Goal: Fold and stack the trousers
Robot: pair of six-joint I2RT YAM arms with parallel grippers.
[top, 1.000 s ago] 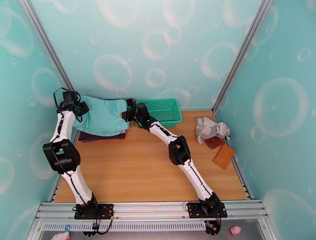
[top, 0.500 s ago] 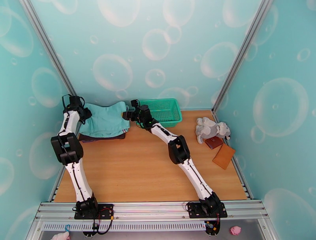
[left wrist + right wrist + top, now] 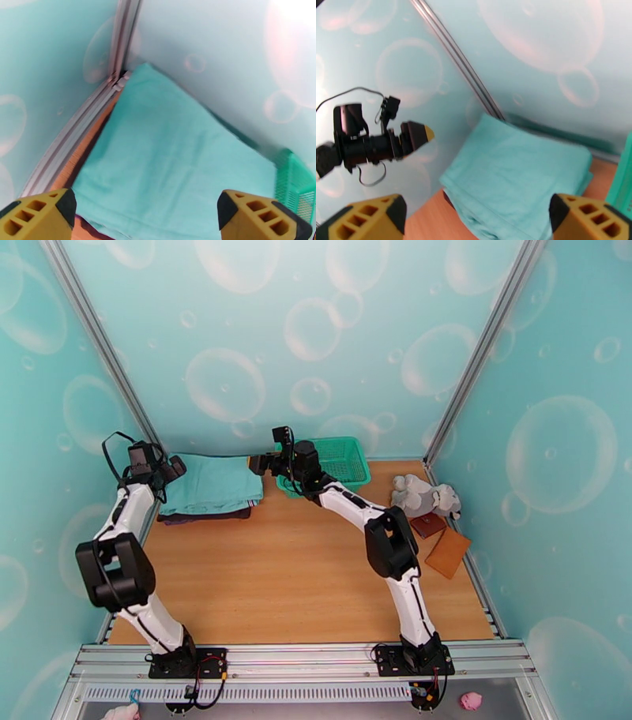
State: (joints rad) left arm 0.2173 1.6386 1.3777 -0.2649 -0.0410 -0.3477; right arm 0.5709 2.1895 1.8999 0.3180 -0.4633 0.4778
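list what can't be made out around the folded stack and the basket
1. dark garment: top view, covered by the trousers but for a strip; its kind is unclear.
2. green basket: top view, left part behind the right arm; left wrist view, cut off by the right edge.
3. tan flat item: top view, too small to identify.

1. Trousers (image 3: pixel 212 483): lie upper left of the frame, on top of another folded garment (image 3: pixel 205 515).
2. Basket (image 3: pixel 347 457): sits just right of them, upper centre.
3. Plush toy (image 3: pixel 423 496): lies at the right, well apart.
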